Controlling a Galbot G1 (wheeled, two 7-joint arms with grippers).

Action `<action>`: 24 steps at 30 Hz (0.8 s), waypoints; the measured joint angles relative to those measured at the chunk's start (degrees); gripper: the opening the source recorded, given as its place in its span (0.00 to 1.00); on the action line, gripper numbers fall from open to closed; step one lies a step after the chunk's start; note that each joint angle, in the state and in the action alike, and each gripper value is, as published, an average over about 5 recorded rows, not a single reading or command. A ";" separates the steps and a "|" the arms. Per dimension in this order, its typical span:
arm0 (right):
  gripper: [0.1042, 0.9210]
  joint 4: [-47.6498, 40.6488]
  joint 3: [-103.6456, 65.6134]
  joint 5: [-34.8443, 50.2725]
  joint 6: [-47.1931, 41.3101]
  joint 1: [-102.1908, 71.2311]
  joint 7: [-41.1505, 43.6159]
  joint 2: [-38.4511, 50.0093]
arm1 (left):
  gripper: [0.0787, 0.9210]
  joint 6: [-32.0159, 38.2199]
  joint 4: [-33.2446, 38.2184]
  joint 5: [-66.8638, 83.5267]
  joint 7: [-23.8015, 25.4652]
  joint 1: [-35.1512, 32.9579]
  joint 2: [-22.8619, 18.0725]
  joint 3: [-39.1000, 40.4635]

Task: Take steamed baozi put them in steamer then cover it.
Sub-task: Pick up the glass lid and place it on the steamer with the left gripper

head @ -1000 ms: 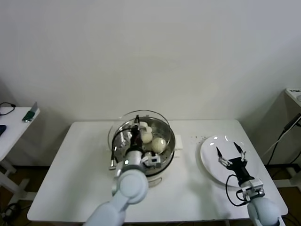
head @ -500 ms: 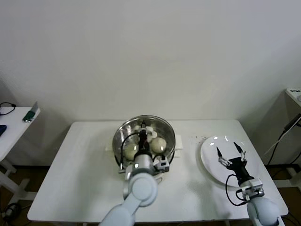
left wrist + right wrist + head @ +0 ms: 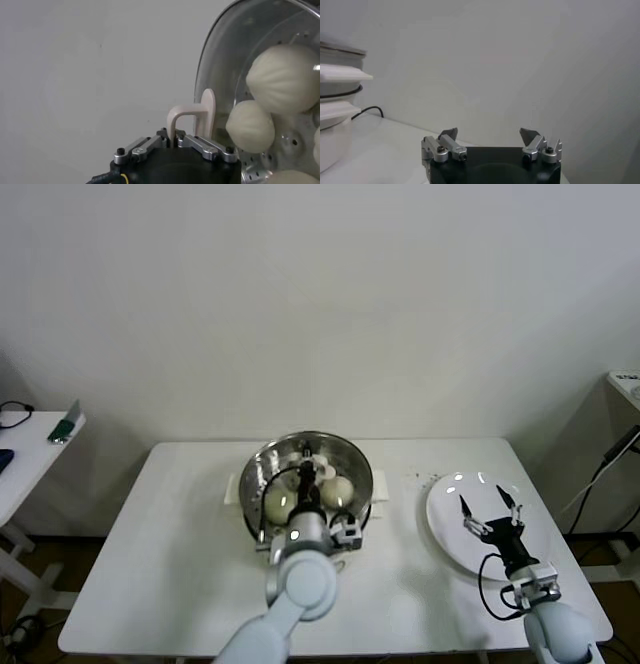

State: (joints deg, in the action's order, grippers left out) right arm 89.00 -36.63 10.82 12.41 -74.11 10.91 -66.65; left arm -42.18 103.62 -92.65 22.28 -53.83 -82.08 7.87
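The steamer (image 3: pixel 306 494) stands at the table's middle back, a shiny steel basket on a white pot base. Several cream-white baozi (image 3: pixel 340 489) lie inside it; they also show in the left wrist view (image 3: pixel 285 77). My left gripper (image 3: pixel 303 476) is shut on the cream handle (image 3: pixel 192 116) of the round glass lid (image 3: pixel 210 60), which it holds over the steamer so that the baozi show through the glass. My right gripper (image 3: pixel 490 506) is open and empty above the bare white plate (image 3: pixel 445 504).
The white table (image 3: pixel 150 564) has free room at the left and front. A small side table (image 3: pixel 30 446) with a green object stands beyond the left edge. The steamer's white base (image 3: pixel 335 100) shows far off in the right wrist view.
My left gripper has lowered the glass lid a little and shifted it slightly over the steamer. The right arm has not moved.
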 measured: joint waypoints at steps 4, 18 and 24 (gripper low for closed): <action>0.88 0.01 -0.09 -0.01 0.00 -0.11 0.03 -0.07 | 0.09 -0.02 -0.19 0.01 0.05 0.00 0.16 0.08; 0.88 0.26 -0.19 -0.14 0.00 -0.29 0.05 -0.56 | 0.09 -0.03 -0.55 0.08 -0.09 -0.87 0.07 -0.11; 0.88 0.27 -0.35 -0.13 0.00 -0.36 0.11 -0.50 | 0.18 0.02 0.29 1.17 0.02 -1.00 0.19 -0.27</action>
State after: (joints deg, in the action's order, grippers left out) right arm 89.27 -36.98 10.69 12.41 -74.47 11.02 -67.15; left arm -42.16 103.91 -91.48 22.30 -54.84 -81.89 7.60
